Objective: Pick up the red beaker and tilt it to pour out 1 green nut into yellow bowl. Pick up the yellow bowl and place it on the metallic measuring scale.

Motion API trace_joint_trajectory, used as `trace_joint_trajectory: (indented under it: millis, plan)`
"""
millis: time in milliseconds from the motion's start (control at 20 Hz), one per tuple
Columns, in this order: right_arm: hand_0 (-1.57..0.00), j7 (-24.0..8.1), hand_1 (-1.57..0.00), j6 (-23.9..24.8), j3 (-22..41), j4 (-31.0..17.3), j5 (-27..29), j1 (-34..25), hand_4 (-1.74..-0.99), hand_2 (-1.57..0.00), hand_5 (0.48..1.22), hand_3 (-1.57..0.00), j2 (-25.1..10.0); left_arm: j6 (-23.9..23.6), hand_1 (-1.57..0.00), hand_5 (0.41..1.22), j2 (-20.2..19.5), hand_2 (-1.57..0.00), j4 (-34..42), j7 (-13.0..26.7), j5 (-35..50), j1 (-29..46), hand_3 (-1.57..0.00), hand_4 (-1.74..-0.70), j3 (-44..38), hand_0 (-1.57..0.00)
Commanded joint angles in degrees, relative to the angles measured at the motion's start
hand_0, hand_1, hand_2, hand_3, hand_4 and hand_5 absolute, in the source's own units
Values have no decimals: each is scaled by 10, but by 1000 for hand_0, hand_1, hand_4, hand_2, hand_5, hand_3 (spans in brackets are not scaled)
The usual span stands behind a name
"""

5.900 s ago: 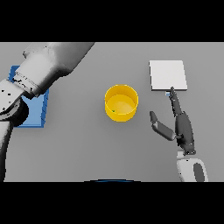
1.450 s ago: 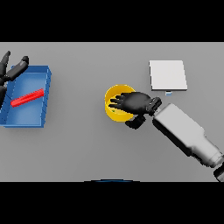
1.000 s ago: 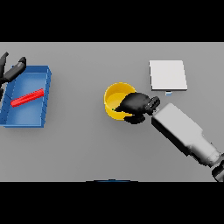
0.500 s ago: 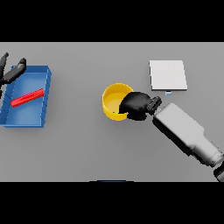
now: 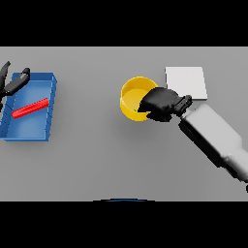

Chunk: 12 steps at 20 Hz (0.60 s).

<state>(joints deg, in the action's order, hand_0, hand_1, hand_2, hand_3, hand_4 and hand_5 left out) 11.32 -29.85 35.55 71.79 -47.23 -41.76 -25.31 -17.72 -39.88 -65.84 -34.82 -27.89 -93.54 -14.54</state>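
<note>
Right arm reaches in from lower right, forearm angled up-left; right hand [image 5: 162, 104] fingers curled, clamped on yellow bowl [image 5: 131, 95] rim. Left hand [image 5: 10, 83] at far left edge, fingers relaxed and spread, holding nothing.

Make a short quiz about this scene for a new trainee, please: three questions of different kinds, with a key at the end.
1. True or false: the right hand is curled over the rim of the yellow bowl.
2. The red object lies in which container? A) yellow bowl B) blue tray C) white square scale
3. Fill in: the left hand shows at the ______ edge of the head view.

Key
1. True.
2. B.
3. Left; it sits at the tray's far left corner, fingers spread, holding nothing.
</note>
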Motion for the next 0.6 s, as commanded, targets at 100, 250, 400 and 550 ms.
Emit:
trace_joint_trajectory:
  millis: [100,250,400,550]
  plan:
    - [-1567,-23,-1567,3,-24,19,4,1,-1740,-1478,1220,-1170,-23,-6,1,686,-1,1,-10,-1,-4,-7,1,-714,2,1]
    - [-1561,-22,-1569,0,-28,25,5,3,-1740,-1524,1220,-1161,-27,-11,1,688,-5,1,-17,-1,-4,-13,1,-720,-2,1]
    - [-1566,-29,-1570,2,-35,25,2,1,-1741,-1516,1220,-1149,-34,-12,1,704,-5,1,-17,-1,-7,-14,1,-725,-4,1]
    - [-1568,-33,-1570,24,-50,1,-4,-5,-1741,-1537,1221,-1153,-44,-14,1,719,-15,1,-23,-1,-13,-18,1,-730,-9,1]
